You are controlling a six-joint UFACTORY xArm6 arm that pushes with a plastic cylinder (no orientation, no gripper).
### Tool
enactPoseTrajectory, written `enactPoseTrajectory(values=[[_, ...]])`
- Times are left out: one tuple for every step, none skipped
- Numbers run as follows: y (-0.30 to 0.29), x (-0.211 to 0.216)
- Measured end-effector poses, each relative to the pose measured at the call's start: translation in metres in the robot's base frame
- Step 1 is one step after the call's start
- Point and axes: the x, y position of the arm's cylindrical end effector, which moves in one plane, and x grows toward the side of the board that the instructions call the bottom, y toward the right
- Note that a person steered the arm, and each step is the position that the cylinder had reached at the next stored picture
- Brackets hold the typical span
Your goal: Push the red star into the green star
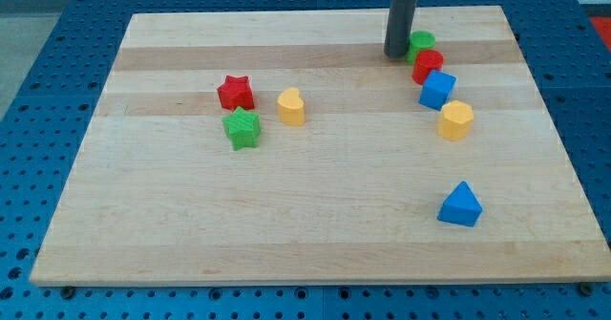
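Observation:
The red star (235, 93) lies left of the board's middle. The green star (242, 128) lies just below it and a little to the right, and the two touch or nearly touch. My tip (396, 54) is far off at the view's top right, beside a green block (421, 43) that sits just to its right. The rod rises from there out of the top of the view.
A yellow block (291, 106) lies right of the red star. Below the green block run a red block (428, 66), a blue block (436, 89) and a yellow block (455, 119). A blue triangular block (460, 205) lies lower right. The wooden board (315, 234) sits on a blue perforated table.

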Motion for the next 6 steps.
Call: enactPoseTrajectory(values=[[0.0,0.0],[-0.043,-0.002],[-0.125,-0.002],[-0.187,0.017],[-0.219,0.061],[-0.225,0.078]])
